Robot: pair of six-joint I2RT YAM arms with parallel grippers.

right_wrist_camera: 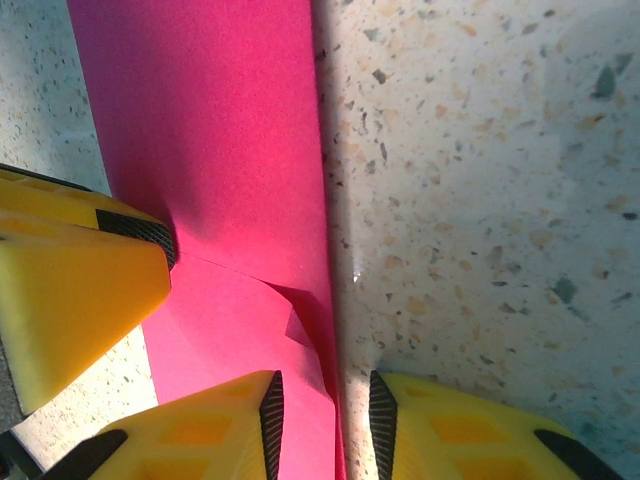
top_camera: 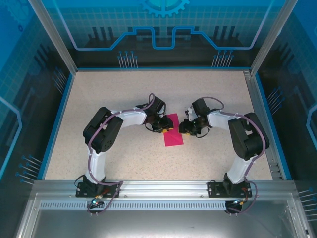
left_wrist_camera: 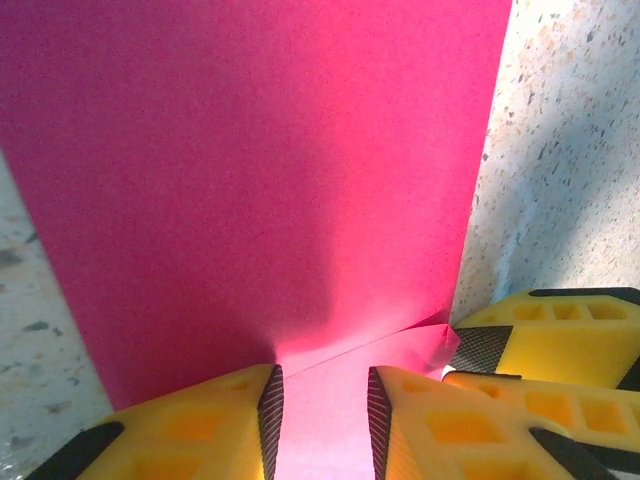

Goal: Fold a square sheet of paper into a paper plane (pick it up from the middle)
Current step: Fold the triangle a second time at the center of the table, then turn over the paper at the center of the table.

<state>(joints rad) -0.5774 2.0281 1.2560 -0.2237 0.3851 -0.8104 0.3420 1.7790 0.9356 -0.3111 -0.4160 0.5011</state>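
Left fingers (top_camera: 160,126) at 9 o'clock and right fingers (top_camera: 184,128) at 3 straddle our square sheet of paper (top_camera: 173,136), slightly parted, clamping nothing; crowding them, we risk crumpling it.

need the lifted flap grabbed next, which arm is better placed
Probably left: the left pincer is open with the lifted flap of the square sheet of paper squarely between its fingers. The right pincer straddles just the sheet's edge, one finger over the table.
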